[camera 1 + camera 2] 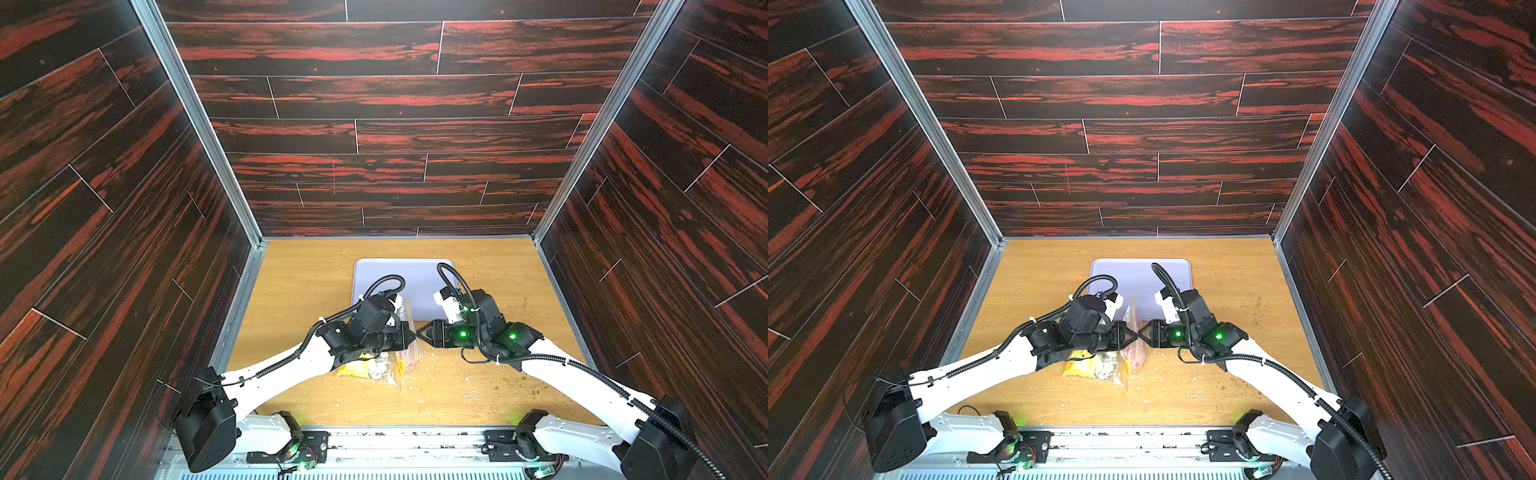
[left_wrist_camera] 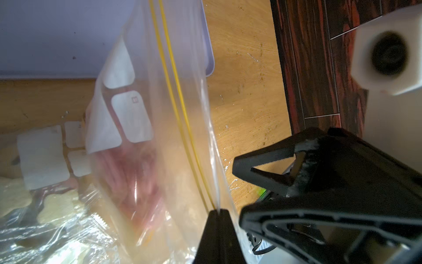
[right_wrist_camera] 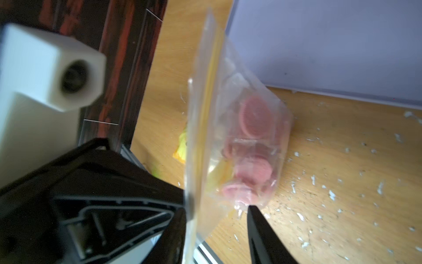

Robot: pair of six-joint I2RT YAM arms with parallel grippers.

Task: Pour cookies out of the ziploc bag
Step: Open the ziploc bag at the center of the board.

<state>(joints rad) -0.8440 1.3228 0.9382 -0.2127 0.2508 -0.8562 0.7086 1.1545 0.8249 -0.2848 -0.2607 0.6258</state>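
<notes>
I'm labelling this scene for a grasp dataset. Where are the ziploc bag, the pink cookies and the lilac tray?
ziploc bag (image 2: 159,137): left wrist view, clear wall beside the yellow zip.
pink cookies (image 3: 254,118): right wrist view, face of the uppermost disc.
lilac tray (image 1: 419,286): in a top view, its bare floor.

The clear ziploc bag (image 3: 228,75), with a yellow zip line along its upper edge, hangs from the left gripper. Pink round cookies (image 3: 253,118) in clear wrappers lie heaped in its lower half; paler pieces beside them are blurred.
</notes>
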